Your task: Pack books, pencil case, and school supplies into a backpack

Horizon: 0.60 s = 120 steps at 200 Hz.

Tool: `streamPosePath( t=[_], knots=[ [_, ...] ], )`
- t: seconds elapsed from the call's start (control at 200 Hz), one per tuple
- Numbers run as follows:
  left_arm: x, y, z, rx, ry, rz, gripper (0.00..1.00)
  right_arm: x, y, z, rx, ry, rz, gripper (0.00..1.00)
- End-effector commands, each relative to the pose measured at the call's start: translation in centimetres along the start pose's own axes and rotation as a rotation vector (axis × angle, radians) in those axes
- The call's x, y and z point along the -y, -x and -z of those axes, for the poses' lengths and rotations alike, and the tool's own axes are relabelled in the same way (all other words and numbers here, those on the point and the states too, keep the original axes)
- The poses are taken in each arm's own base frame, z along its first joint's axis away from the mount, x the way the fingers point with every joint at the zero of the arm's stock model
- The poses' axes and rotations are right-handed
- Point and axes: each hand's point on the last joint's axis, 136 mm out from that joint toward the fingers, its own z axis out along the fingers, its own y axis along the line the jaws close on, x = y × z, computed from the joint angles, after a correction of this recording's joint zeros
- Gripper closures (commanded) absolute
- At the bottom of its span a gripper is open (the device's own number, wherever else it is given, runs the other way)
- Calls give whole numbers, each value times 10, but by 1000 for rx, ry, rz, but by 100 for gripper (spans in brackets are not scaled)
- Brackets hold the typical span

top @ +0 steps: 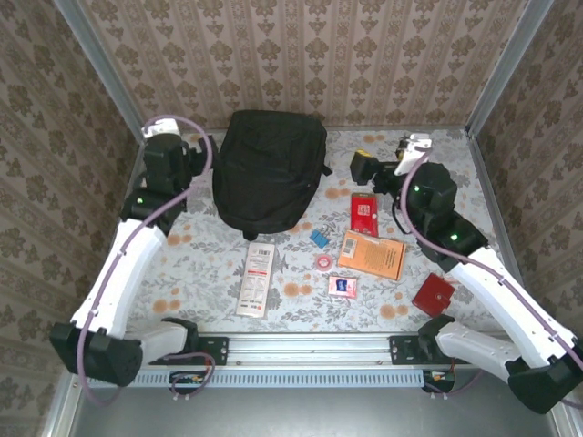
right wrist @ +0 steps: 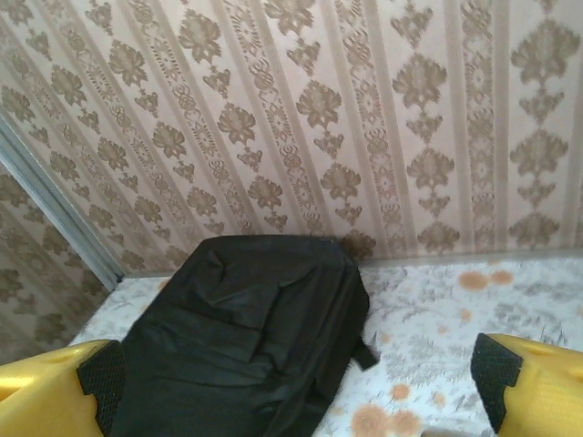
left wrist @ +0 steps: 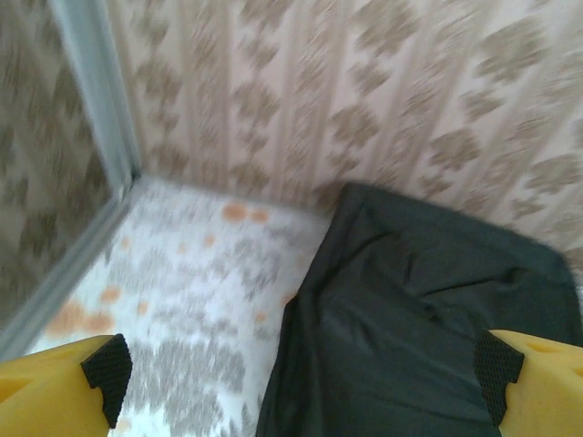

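The black backpack (top: 270, 171) lies flat and zipped at the back middle of the table. My left gripper (top: 199, 153) hovers open just left of it, with nothing between the yellow fingers (left wrist: 55, 382). At the bag's right, my right gripper (top: 357, 168) is open and empty, facing the backpack (right wrist: 246, 337). A red book (top: 364, 214) and an orange book (top: 372, 255) lie right of centre. Near them are a blue block (top: 319, 238), a pink tape ring (top: 322, 262) and a pink-and-blue packet (top: 342, 287). I cannot tell which item is the pencil case.
A long white-and-red flat pack (top: 256, 279) lies in front of the backpack. A dark red square pouch (top: 434, 294) sits by the right arm's base. Patterned walls close in the table on three sides, and a metal rail (top: 310, 350) runs along the near edge.
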Motion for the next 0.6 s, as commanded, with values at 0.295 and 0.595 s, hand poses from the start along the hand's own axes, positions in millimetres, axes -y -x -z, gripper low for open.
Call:
streamPosePath(
  t=[0.295, 0.595],
  knots=[
    [-19, -129, -82, -618, 86, 45, 0, -21, -142, -58, -623, 131, -343, 0],
    [-37, -177, -107, -732, 131, 188, 18, -16, -200, -99, -777, 47, -474, 1]
  ],
)
